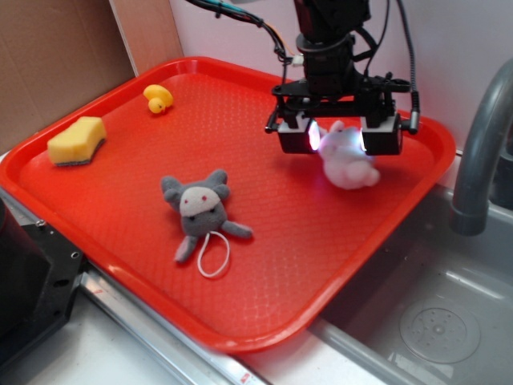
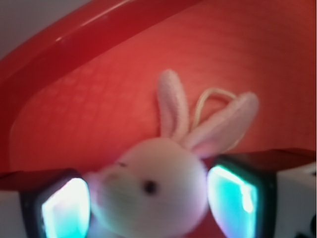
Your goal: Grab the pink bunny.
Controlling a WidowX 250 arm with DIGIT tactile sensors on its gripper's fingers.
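Presently: my gripper (image 1: 341, 138) straddles the bunny (image 1: 346, 159) near the tray's (image 1: 264, 249) right edge, its head between my lit pads (image 2: 233, 201), jaws not yet pressed shut. Grey toy (image 1: 200, 210): tray centre, well apart. Sponge (image 1: 77, 141): left edge. Duck (image 1: 158, 98): near far edge.

Our gripper (image 1: 337, 138) hangs low, pointing straight down.
Our glowing pads (image 2: 64, 208) stand apart, the jaws not closed.
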